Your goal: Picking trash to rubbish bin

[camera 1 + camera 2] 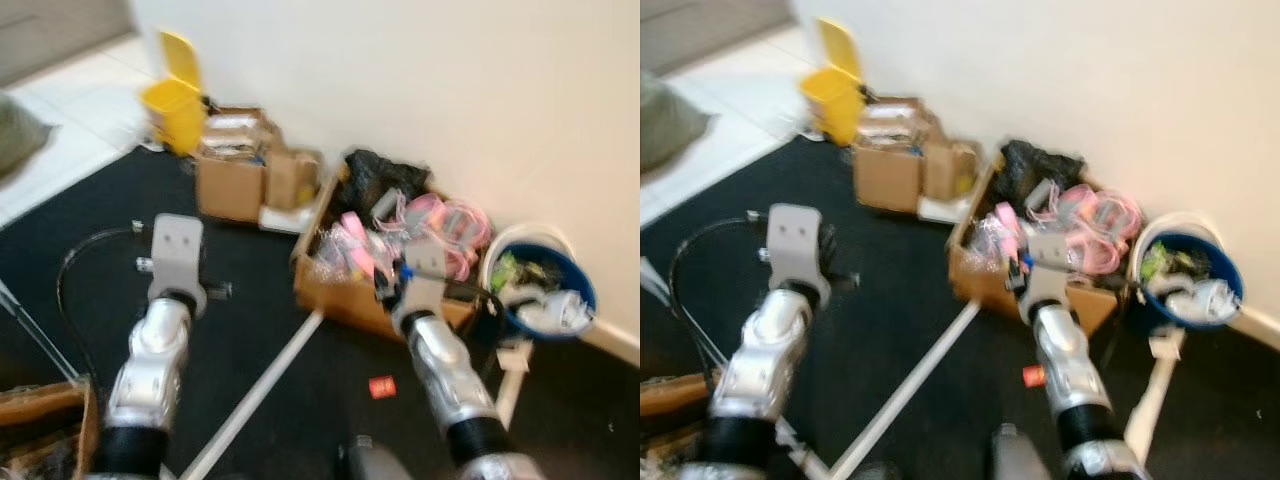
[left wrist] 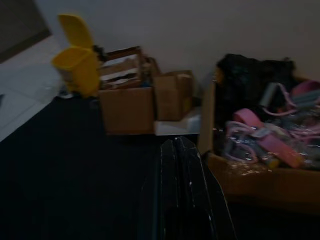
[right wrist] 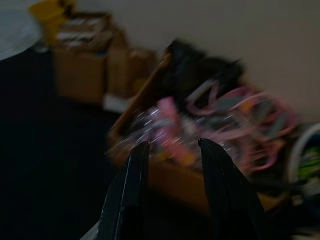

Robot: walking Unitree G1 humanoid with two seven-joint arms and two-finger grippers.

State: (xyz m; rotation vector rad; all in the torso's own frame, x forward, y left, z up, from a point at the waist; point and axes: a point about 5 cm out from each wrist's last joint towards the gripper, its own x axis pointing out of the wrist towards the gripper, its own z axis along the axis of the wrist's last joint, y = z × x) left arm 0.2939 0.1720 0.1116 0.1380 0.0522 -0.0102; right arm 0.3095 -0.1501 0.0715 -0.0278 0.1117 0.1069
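In the left eye view, the red scrap [image 1: 382,386], seemingly the trash, lay on the black floor [image 1: 250,300] at lower centre, just left of the right arm. The blue bin [image 1: 545,290], already holding rubbish, stood at right against the wall, beside a cardboard box [image 1: 350,290] of pink clutter. A yellow pedal bin [image 1: 177,100] stood at upper left.

The right eye view showed the same layout, blurred.

In the left wrist view, the left tool [image 2: 181,165] had its black fingers pressed together, holding nothing, above the dark floor.

In the right wrist view, the right tool [image 3: 170,150] was spread and empty, aimed at the box.

The approach step seemed in hand; next the right tool would need to drop onto the scrap.
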